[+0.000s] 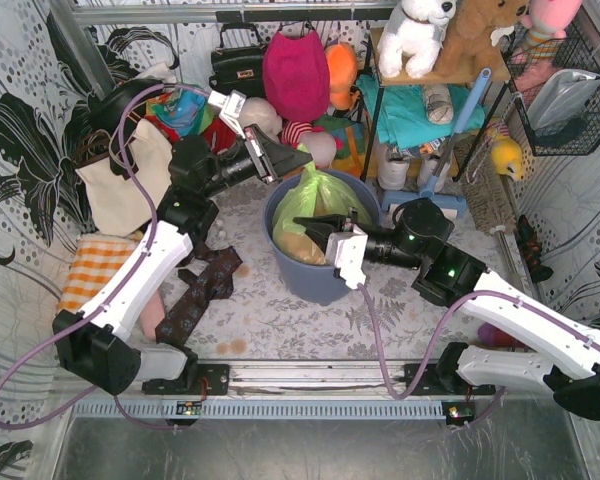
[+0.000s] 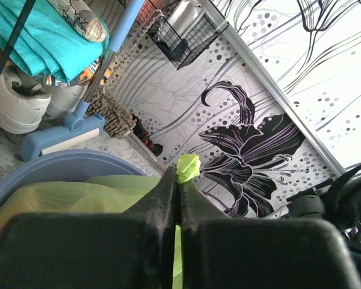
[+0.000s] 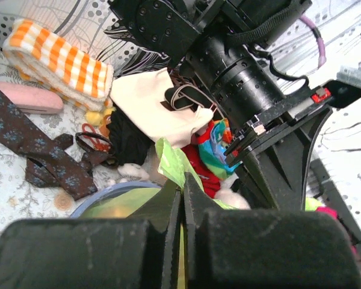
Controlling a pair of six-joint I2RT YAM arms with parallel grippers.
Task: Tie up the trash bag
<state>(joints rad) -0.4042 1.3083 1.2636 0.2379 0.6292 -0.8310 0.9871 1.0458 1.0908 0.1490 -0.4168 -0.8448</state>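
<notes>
The light-green trash bag (image 1: 322, 200) sits in the round blue-grey bin (image 1: 315, 278) at the table's middle, with brownish paper showing through. My left gripper (image 1: 302, 161) reaches from the left over the bin's far rim and is shut on a gathered end of the bag; a green tip (image 2: 188, 167) sticks out past its fingertips. My right gripper (image 1: 308, 225) comes from the right over the bin and is shut on another flap of the bag (image 3: 173, 164), which pokes above its fingertips. The bag stretches between the two grips.
A dark patterned tie (image 1: 195, 295) and an orange checked cloth (image 1: 93, 268) lie left of the bin. A cream tote (image 1: 120, 180), bags and toys crowd the back. A shelf rack (image 1: 420, 100) and a blue brush (image 1: 420, 200) stand back right.
</notes>
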